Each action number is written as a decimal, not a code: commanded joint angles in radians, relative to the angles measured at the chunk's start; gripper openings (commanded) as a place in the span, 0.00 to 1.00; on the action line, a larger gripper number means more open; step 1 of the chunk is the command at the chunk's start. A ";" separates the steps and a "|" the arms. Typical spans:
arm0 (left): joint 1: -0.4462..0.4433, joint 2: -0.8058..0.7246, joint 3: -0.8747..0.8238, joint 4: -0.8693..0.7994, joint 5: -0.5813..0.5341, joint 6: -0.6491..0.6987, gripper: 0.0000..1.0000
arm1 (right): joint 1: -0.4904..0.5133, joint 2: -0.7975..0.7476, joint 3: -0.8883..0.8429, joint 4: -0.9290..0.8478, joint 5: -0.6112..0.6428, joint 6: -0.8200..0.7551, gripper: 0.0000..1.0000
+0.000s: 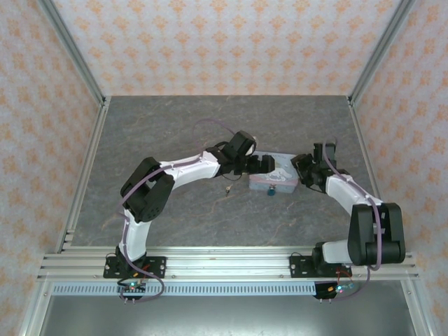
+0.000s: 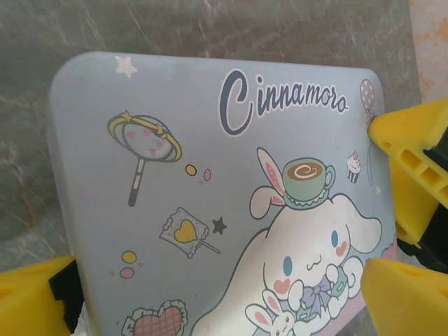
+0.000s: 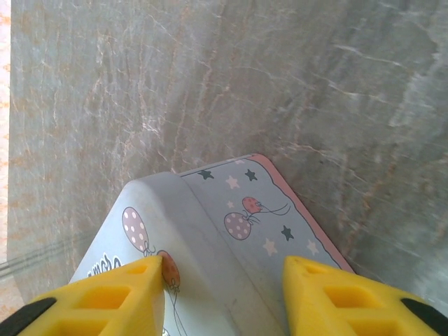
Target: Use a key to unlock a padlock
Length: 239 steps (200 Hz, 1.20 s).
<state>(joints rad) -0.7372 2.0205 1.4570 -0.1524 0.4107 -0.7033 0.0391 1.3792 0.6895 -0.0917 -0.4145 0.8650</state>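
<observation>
Your right gripper (image 3: 225,260) has its yellow jaws part-way apart astride one end corner of the tin (image 3: 210,224), one fingertip over the lid by a printed balloon, the other by the side wall. You cannot tell whether they clamp it or merely bracket it. Your left gripper (image 2: 220,274) is released, jaws spread wide above the tin's lid. In the left wrist view a yellow finger (image 2: 413,140) of the right gripper meets the lid's edge beside the balloon print.

The tin lies flat on a grey marbled table (image 1: 175,119). From above you see the padlock (image 1: 270,191), a tiny teal speck just beside the tin's near long side, about mid-length; whether it touches the tin is too small to tell. Off the tin's end on the left arm's side, near it, lies a small object (image 1: 227,187) you cannot make out. Beyond the tin rise walls (image 1: 231,42) papered cream with orange motifs, with aluminium posts (image 1: 73,49) at the corners. Slotted rails (image 1: 231,260) on the tin's near side carry both arm bases.

The left wrist view gives you the lid's print: "Cinnamoro" lettering, a white long-eared character with a cup on its head, a hand mirror, sweets. The frame edge cuts off the lid's lower part, and from above both wrists cover the tin's ends
</observation>
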 commanded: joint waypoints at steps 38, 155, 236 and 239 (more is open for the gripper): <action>0.084 0.013 0.050 0.015 0.020 0.001 1.00 | 0.134 0.217 0.206 0.019 0.028 0.053 0.43; 0.222 -0.200 -0.208 0.027 -0.010 0.054 1.00 | 0.392 0.446 0.470 0.003 0.063 0.089 0.44; 0.269 -0.196 -0.202 0.003 -0.025 0.083 1.00 | 0.448 0.463 0.491 -0.016 0.094 0.097 0.48; 0.269 -0.195 -0.201 0.003 -0.025 0.083 1.00 | 0.448 0.459 0.488 -0.017 0.095 0.098 0.48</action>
<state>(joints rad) -0.4496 1.8336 1.2217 -0.1799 0.3248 -0.6456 0.4469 1.8347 1.1770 -0.0887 -0.2764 0.9424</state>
